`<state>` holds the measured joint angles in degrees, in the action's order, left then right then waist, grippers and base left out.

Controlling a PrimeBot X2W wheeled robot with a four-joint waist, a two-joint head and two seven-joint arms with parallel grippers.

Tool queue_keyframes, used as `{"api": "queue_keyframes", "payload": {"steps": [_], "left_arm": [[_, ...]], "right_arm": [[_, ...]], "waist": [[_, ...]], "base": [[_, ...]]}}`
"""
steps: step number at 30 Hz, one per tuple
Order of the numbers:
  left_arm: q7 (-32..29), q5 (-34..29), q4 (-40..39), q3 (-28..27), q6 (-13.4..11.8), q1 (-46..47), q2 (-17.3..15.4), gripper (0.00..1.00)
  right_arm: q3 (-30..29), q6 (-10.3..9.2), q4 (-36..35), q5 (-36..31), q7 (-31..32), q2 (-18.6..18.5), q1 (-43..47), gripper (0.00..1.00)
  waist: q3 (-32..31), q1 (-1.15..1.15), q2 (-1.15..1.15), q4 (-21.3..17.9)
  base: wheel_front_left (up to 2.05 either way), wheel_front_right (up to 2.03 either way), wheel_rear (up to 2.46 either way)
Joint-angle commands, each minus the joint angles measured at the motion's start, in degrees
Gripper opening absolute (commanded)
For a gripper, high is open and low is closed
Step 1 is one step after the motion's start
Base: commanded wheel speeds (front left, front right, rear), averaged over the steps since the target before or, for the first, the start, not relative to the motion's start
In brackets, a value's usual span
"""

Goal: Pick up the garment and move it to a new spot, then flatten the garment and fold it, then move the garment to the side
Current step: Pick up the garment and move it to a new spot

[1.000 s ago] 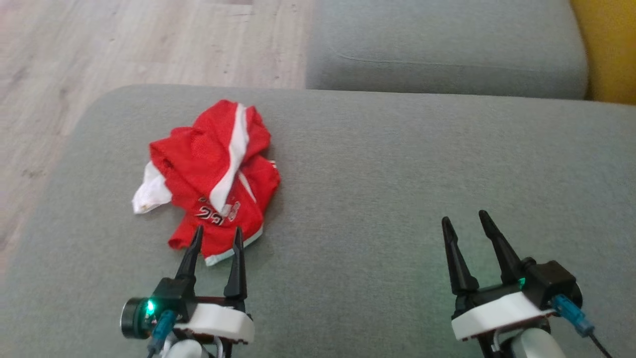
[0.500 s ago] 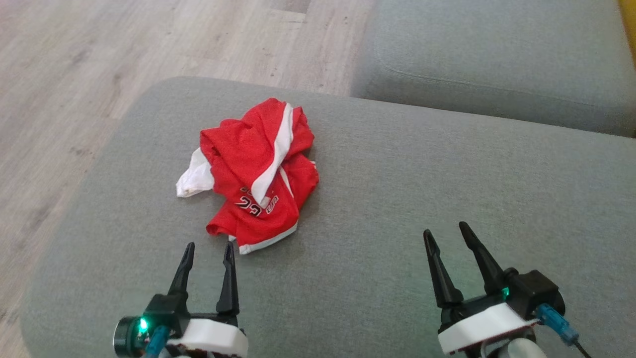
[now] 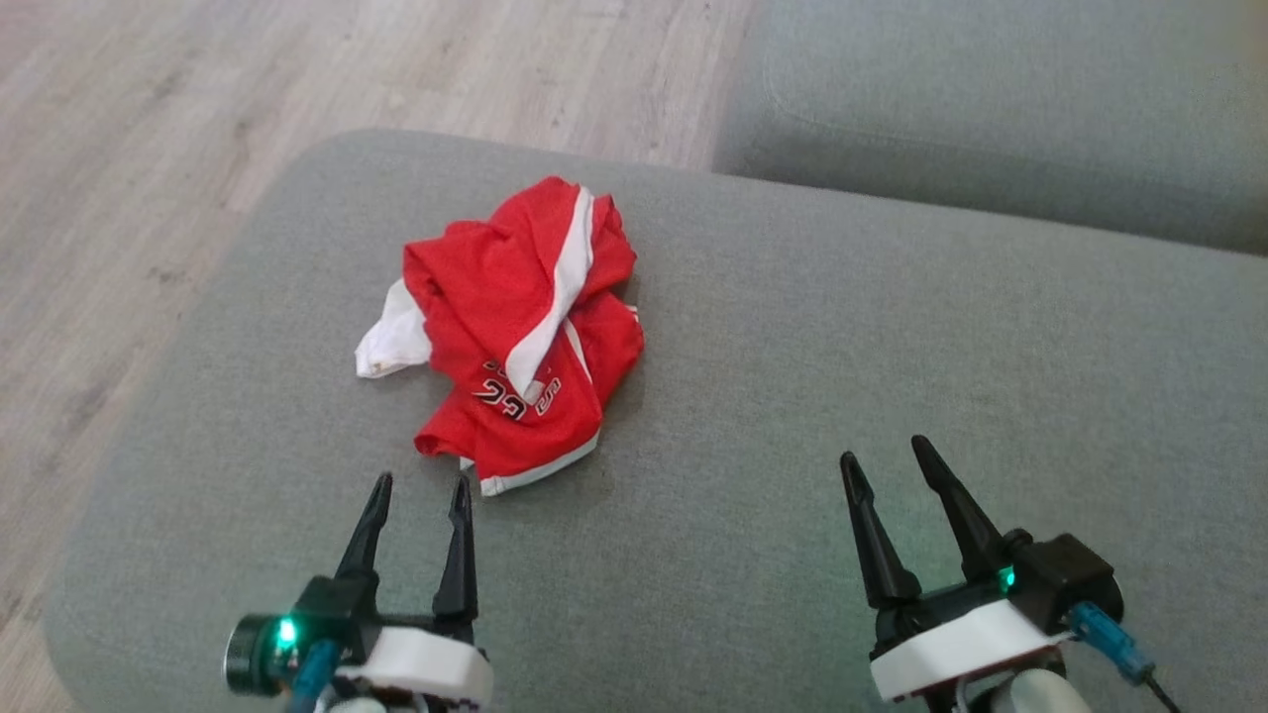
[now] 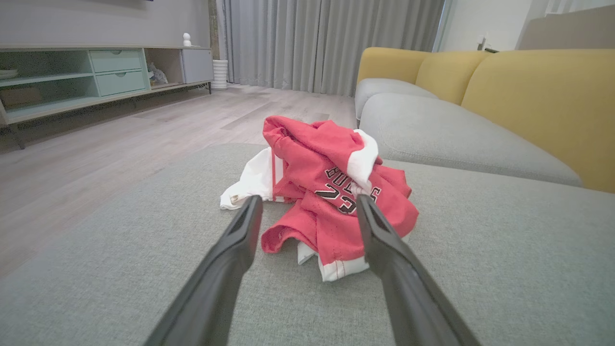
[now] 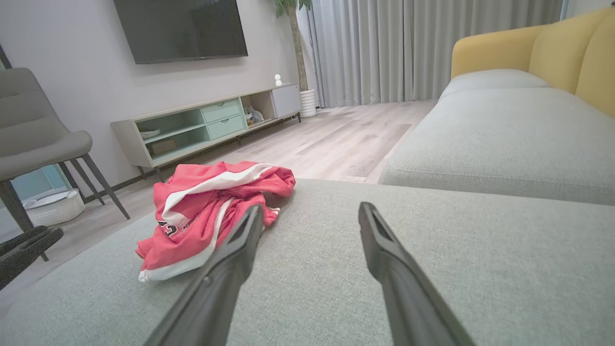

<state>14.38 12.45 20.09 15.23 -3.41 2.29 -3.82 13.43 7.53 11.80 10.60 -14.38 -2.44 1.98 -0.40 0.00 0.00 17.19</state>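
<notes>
A: Red garment [image 3: 515,337] — crumpled on the grey cushion [image 3: 792,396], just beyond the left tool [image 3: 421,482].
B: Held?
A: No — both tools gape empty, the right tool [image 3: 884,452] well apart. Nothing done yet: pickup, flattening, folding all remain.

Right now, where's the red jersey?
In the head view the red jersey lies crumpled on the grey cushion, left of centre, just beyond the fingertips of the open left gripper.
</notes>
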Motion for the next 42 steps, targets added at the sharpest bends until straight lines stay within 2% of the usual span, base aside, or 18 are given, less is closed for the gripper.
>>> {"api": "queue_keyframes", "payload": {"steps": [1, 5, 10, 13, 18, 23, 24, 25, 29, 34, 37, 42], "left_arm": [[0.6, -1.0, -1.18, -1.14, 0.98, 5.36, -0.93, 1.0], [-1.32, -2.38, -0.07, 0.65, 2.98, 9.89, -2.22, 1.0], [-7.98, -3.96, 2.93, 3.42, 6.59, 18.79, -3.96, 1.0], [-12.42, -4.92, 5.56, 4.62, 7.53, 23.29, -4.92, 1.0], [-17.43, -7.7, 9.74, 4.88, 4.94, 28.04, -6.81, 1.0], [-19.13, -7.15, 13.47, 4.57, 4.6, 29.41, -7.11, 1.0], [-18.83, -6.88, 14.01, 4.42, 4.64, 29.6, -7.14, 0.46], [-18.14, -6.48, 14.38, 4.05, 4.55, 29.78, -7.18, 0.0], [-15.07, -5.06, 14.32, 3.28, 5.0, 30.58, -6.94, 0.0], [-11.28, -0.62, 10.07, 1.52, 7.28, 32.15, -5.16, 0.0], [-11.13, 2.15, 5.73, 1.09, 8.83, 33.76, -4.76, 0.0], [-13.85, 5.82, -3.17, 0.32, 9.62, 36.95, -4.4, 0.0]], "right_arm": [[1.28, -0.04, -2.12, -0.15, -0.62, -0.43, -2.57, 1.0], [0.77, -0.04, -2.27, -0.59, -0.62, -0.43, -3.58, 1.0], [0.18, -0.04, -2.29, -1.02, -0.62, -0.43, -5.23, 1.0], [0.54, -0.04, -2.33, -1.02, -0.62, -0.43, -6.22, 1.0], [0.78, -0.04, -2.4, -0.79, -0.62, -0.43, -7.51, 1.0], [0.48, -0.04, -2.3, -0.76, -0.62, -0.43, -8.13, 1.0], [0.54, -0.04, -2.27, -0.84, -0.62, -0.43, -8.28, 1.0], [0.66, -0.04, -2.26, -0.9, -0.62, -0.43, -8.49, 1.0], [0.35, -0.04, -2.25, -0.54, -0.62, -0.43, -8.69, 1.0], [0.59, -0.04, -1.78, -0.25, -0.62, -0.43, -7.88, 1.0], [0.55, -0.04, -1.82, 0.12, -0.62, -0.43, -7.66, 1.0], [0.81, -0.04, -1.88, 0.91, -0.62, -0.43, -7.27, 1.0]], "waist": [[1.88, 0.0, 0.0, -1.17], [3.79, 0.0, 0.0, -2.16], [6.63, 0.0, 0.0, -3.7], [8.16, 0.0, 0.0, -4.88], [9.93, 0.0, 0.0, -6.95], [10.56, 0.0, 0.0, -8.35], [10.59, 0.0, 0.0, -8.65], [10.55, 0.0, 0.0, -9.06], [9.88, 0.0, 0.0, -9.95], [8.15, 0.0, 0.0, -10.8], [7.04, 0.0, 0.0, -11.46], [5.82, 0.0, 0.0, -12.84]], "base": [[0.0, 0.0, 0.0], [0.0, 0.0, 0.0], [0.0, 0.0, 0.0], [0.0, 0.0, 0.0], [0.0, 0.0, 0.0], [0.0, 0.0, 0.0], [0.0, 0.0, 0.0], [0.0, 0.0, 0.0], [0.0, 0.0, 0.0], [0.0, 0.0, 0.0], [0.0, 0.0, 0.0], [0.0, 0.0, 0.0]]}}
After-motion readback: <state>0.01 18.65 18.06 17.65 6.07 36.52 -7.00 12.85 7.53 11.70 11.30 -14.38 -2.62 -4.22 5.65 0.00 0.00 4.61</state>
